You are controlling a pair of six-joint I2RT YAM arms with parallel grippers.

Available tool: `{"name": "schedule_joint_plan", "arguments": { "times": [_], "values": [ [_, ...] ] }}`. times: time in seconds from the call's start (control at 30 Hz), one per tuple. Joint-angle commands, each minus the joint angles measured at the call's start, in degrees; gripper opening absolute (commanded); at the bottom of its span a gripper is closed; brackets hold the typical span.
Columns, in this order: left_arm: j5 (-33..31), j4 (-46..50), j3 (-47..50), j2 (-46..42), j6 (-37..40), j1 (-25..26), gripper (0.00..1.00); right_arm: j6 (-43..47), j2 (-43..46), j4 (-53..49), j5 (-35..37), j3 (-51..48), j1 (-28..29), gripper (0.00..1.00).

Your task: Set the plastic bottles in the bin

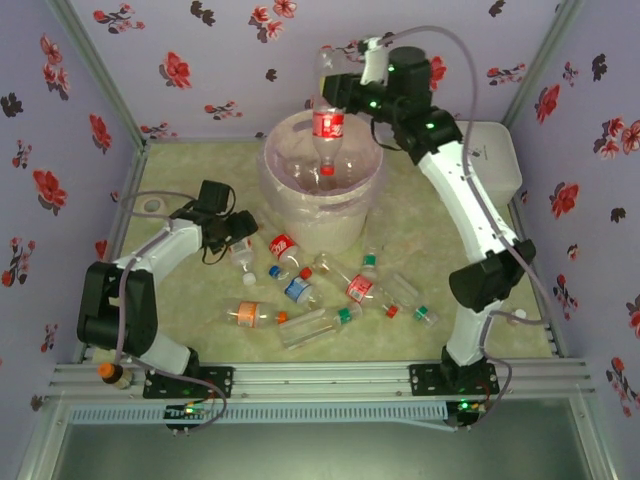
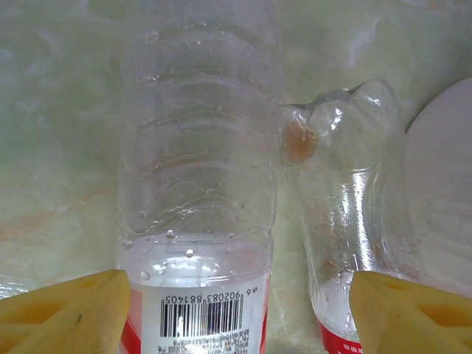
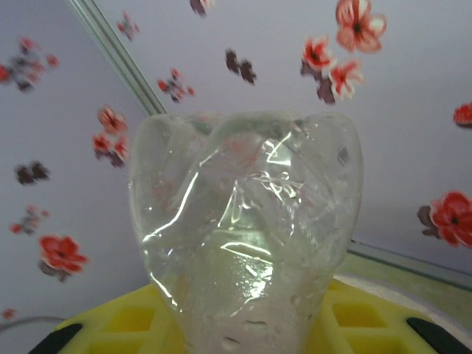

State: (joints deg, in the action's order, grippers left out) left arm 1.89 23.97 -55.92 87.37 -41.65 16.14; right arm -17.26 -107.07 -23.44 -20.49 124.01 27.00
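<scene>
The left end effector (image 1: 232,232) is low over the desk (image 1: 190,175), at the left end of the row of loose bottles (image 1: 320,325) lying on their sides. Its wrist view shows the end effector (image 2: 240,287) open, a yellow finger (image 2: 66,313) standing at each side. Two bottles lie side by side in the gap: a ribbed bottle with a barcode label (image 2: 195,184) and, touching or just beside it on the right, a second clear bottle (image 2: 346,214). Both have their long axes running straight away from the wrist, across the line the fingers would close along. Closing here could, I judge, catch both bottles rather than one.

The bin (image 1: 320,228) stands behind the row, nearer the right arm.

The right end effector (image 1: 350,92) is high above the bin and clamped on a red-labelled bottle (image 1: 328,125). That bottle hangs upright with its cap down and its long axis pointing into the bin's mouth. The right wrist view shows the bottle's base (image 3: 247,221) rising from between the yellow pads. Releasing it should, I judge, drop the bottle straight in.
</scene>
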Motion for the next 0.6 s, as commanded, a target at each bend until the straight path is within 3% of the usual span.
{"name": "schedule_joint_plan", "arguments": {
  "times": [0.0, 0.2, 0.37, 0.43, 0.57],
  "values": [
    [-1.1, -1.03, 0.81, 1.13, -0.34, 0.49, 0.76, 8.38, -1.38, -3.28, 5.07, -2.38, 1.9, 0.11],
    [-0.71, -1.94, 0.49, 1.84, -0.93, 0.56, 0.76, 14.43, -4.16, -6.08, 12.15, -8.48, 4.63, 0.08],
    [0.22, -2.26, -1.35, 3.19, -1.07, 0.6, 0.76, 14.77, -4.97, -6.12, 11.13, -13.94, 4.98, 0.11],
    [0.22, -2.26, -1.86, 3.63, -1.04, 0.6, 0.76, 14.71, -5.16, -6.1, 11.9, -14.97, 5.16, 0.19],
    [0.13, -2.18, -2.17, 3.87, -0.94, 0.56, 0.78, 14.88, -5.96, -8.13, 12.75, -14.89, 5.32, 0.47]
  ]
}}
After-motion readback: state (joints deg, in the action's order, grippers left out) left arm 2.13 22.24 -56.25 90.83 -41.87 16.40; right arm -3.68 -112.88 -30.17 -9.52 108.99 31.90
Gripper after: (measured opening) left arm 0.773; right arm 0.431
